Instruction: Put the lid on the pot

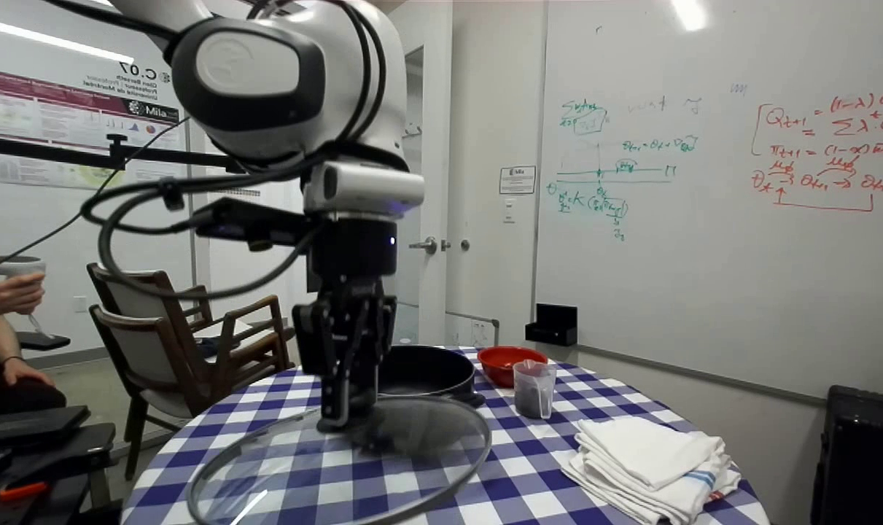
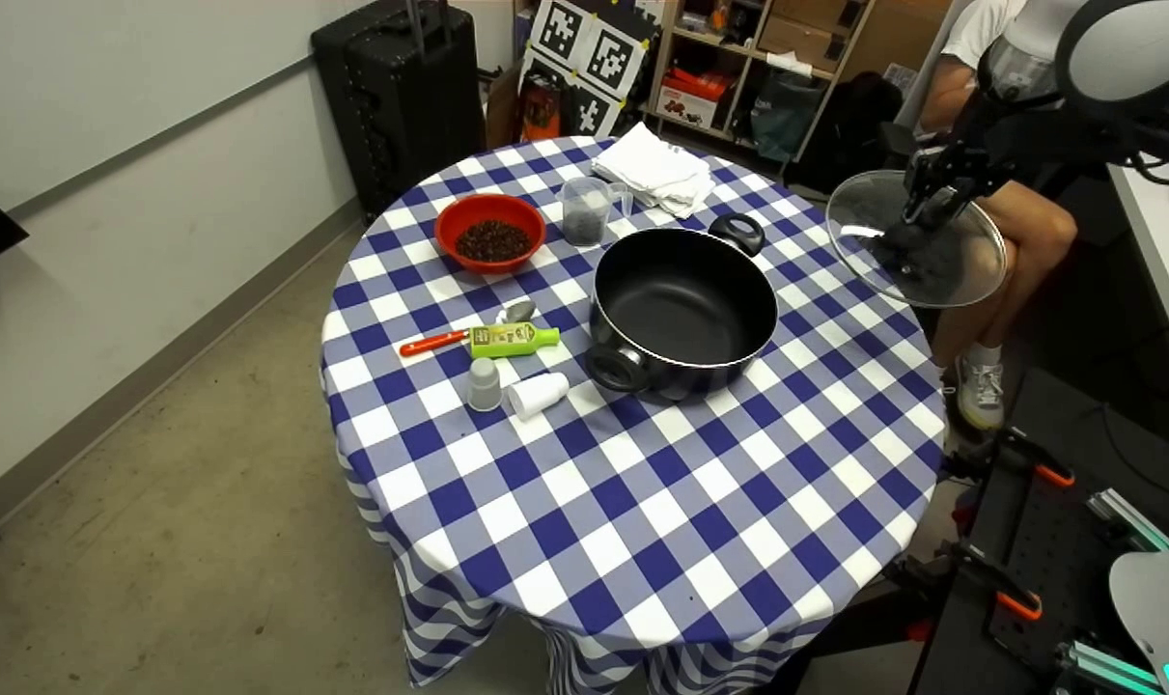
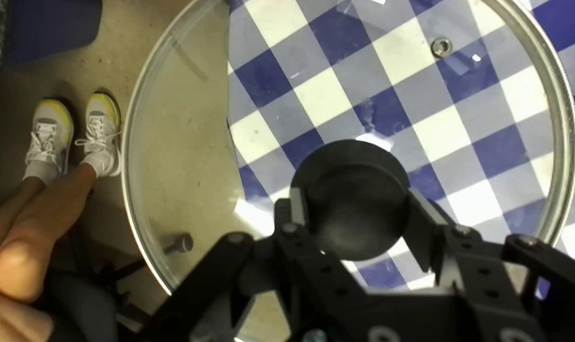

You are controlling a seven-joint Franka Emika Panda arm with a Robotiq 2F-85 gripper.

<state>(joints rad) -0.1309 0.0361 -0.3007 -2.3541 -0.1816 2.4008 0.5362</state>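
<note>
The clear glass lid [image 1: 281,474] hangs from my gripper [image 1: 348,417] and looks tilted in an exterior view. My fingers are closed on both sides of its dark centre knob [image 3: 353,190]. The wrist view shows the gripper [image 3: 361,211] around this knob and the lid's metal rim [image 3: 566,118]. In an exterior view the lid [image 2: 849,227] is in the air at the table's edge, apart from the pot. The black pot [image 2: 685,299] stands upright and uncovered on the table, its inside empty. It is partly hidden behind the gripper in an exterior view [image 1: 430,372].
A red bowl [image 2: 463,217] of dark beans, a clear measuring cup [image 2: 584,208] and folded white towels [image 2: 652,169] stand near the pot. A green bottle [image 2: 512,340], an orange-handled utensil [image 2: 434,343] and small white cups [image 2: 538,394] lie beside it. A person [image 2: 1023,217] sits close behind the lid.
</note>
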